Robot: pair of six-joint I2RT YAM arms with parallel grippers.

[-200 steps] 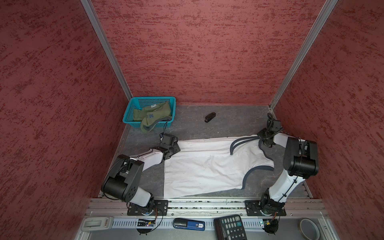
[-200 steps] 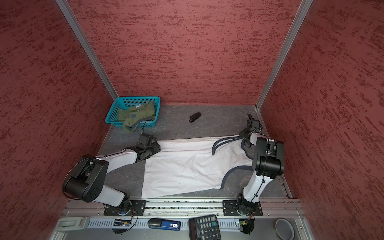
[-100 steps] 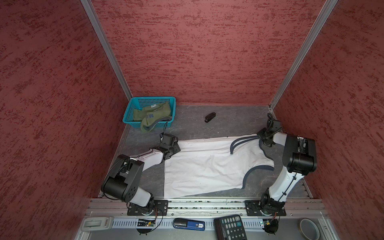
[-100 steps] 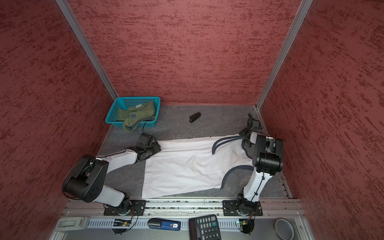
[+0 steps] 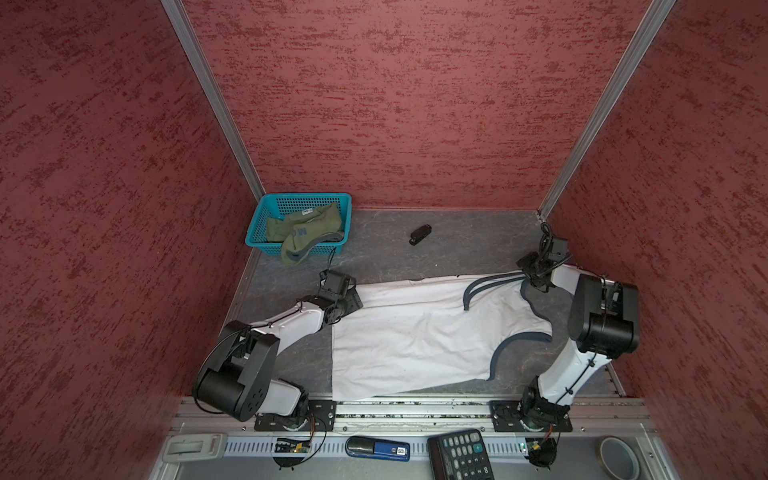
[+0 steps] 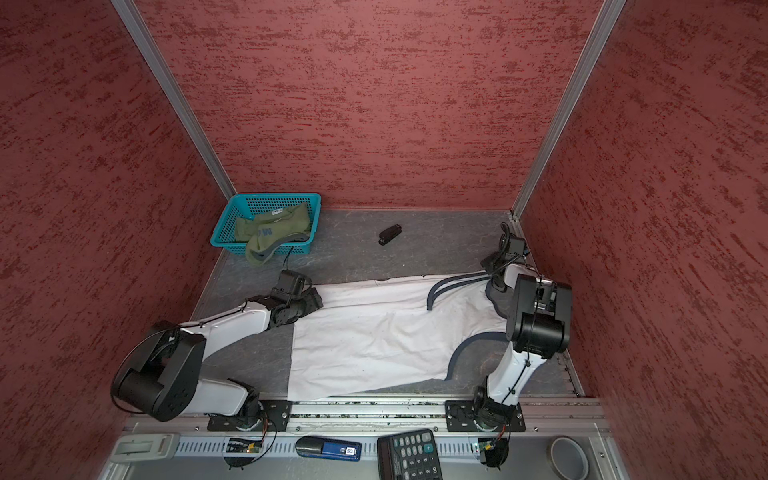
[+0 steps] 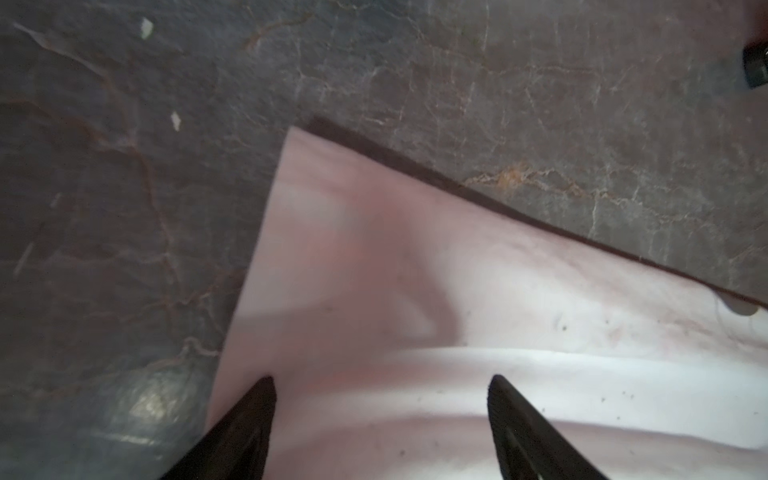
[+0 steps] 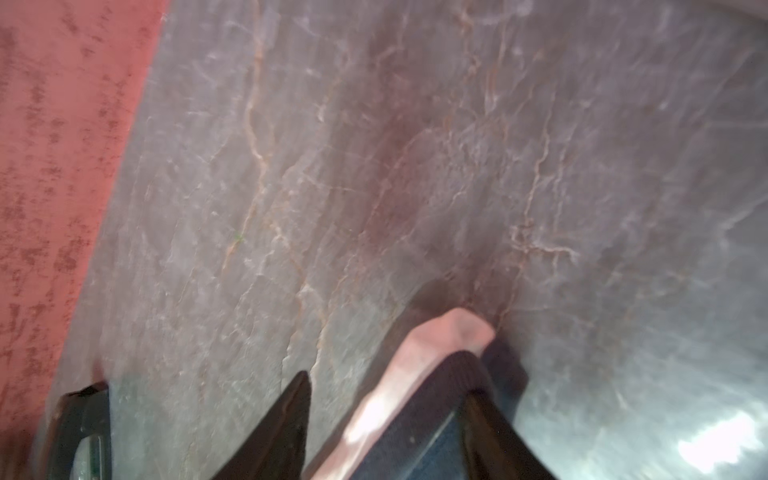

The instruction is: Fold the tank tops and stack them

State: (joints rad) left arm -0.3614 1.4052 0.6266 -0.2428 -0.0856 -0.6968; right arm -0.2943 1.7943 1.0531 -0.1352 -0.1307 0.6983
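Note:
The white tank top (image 5: 415,336) (image 6: 374,336) lies spread flat on the grey table, hem to the left and dark-trimmed straps to the right. My left gripper (image 5: 358,298) (image 7: 382,380) stands open over the hem's far corner (image 7: 316,174), jaws wide apart above the cloth. My right gripper (image 5: 530,277) (image 8: 388,384) is open at the far strap (image 8: 419,353), which lies loose between its fingers, close against one of them. The olive green tank top (image 5: 307,232) (image 6: 274,235) is bunched in the teal basket, one part hanging over the front rim.
The teal basket (image 5: 303,196) stands in the back left corner. A small black stapler (image 5: 419,235) lies at the back middle. On the front rail sit a calculator (image 5: 459,455), a blue device (image 5: 378,448) and a tape roll (image 5: 619,457). Red walls close in three sides.
My right gripper has opened and let go of the strap. The left jaws have spread wider. The white shirt has shifted slightly to the right and toward the front.

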